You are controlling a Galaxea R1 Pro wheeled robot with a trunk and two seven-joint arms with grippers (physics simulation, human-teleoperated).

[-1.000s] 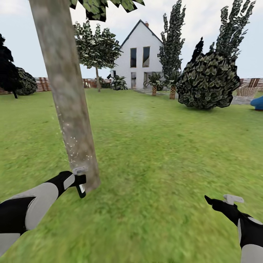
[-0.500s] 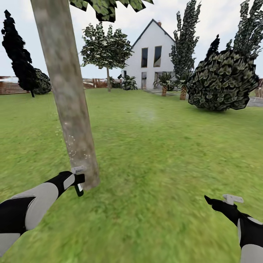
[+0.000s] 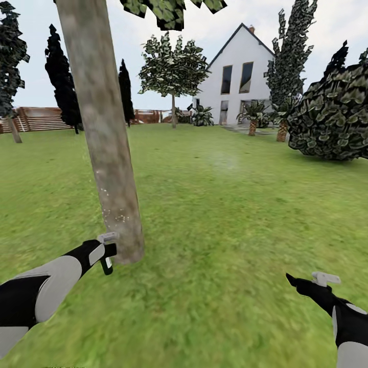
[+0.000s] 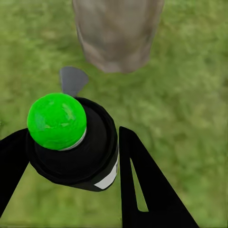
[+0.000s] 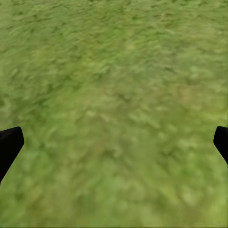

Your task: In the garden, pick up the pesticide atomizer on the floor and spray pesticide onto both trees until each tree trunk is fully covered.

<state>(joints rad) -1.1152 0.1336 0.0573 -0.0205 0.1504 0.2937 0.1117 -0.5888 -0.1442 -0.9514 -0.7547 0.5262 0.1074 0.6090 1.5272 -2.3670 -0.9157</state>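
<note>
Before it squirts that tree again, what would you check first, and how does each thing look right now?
1. Sprayer held: ok. The left end effector grips the pesticide atomizer between its fingers.
2. Sprayer close to target: ok. The atomizer sits right beside the base of the tree trunk.
3. Trunk coverage: not ok. Whitish pesticide speckles show on the lower trunk, none higher up.
4. Nozzle aim: cannot tell.
5. Right end effector out of the way: ok. It is open over bare lawn, far from the trunk.
</note>
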